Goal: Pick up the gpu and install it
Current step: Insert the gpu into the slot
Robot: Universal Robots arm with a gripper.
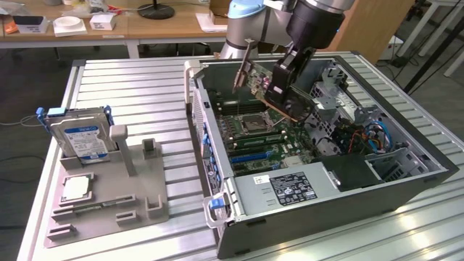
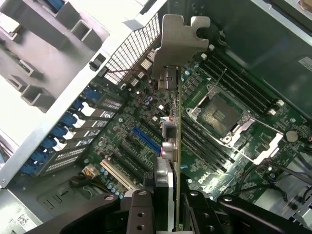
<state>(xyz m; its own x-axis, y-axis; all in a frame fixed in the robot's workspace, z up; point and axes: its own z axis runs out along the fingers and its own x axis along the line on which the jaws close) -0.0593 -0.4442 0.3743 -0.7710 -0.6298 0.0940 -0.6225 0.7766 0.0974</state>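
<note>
The pick is done and the work stands at the install step. The end effector (image 2: 178, 195) is closed down to a narrow gap on the gpu (image 1: 259, 81), one finger on each face of the board, and holds it in the air. In the upper middle of the exterior view the card hangs tilted over the open computer case (image 1: 409, 130), above the motherboard (image 1: 254, 138) and clear of it. It is not yet in any slot.

From the wrist the card shows edge-on, its metal bracket (image 2: 178, 36) pointing toward the perforated rear wall of the case. The expansion slots, among them a blue slot (image 2: 146, 139), lie just to one side of the card's line.

As I judge it, seating the card calls for squaring off the tilt. The connector edge has to line up over one slot and the bracket has to meet the rear wall opening. The press then has to go straight down, because a skewed card would likely catch on the slot.

The case lies on its side on a table (image 1: 145, 81) of ribbed aluminium slats. At the lower left of the exterior view a grey fixture (image 1: 108, 209) stands on the same table, with a hard drive (image 1: 81, 138) upright in it. Behind, along the upper edge, wooden tables (image 1: 170, 27) carry small boxes over a dark floor.
</note>
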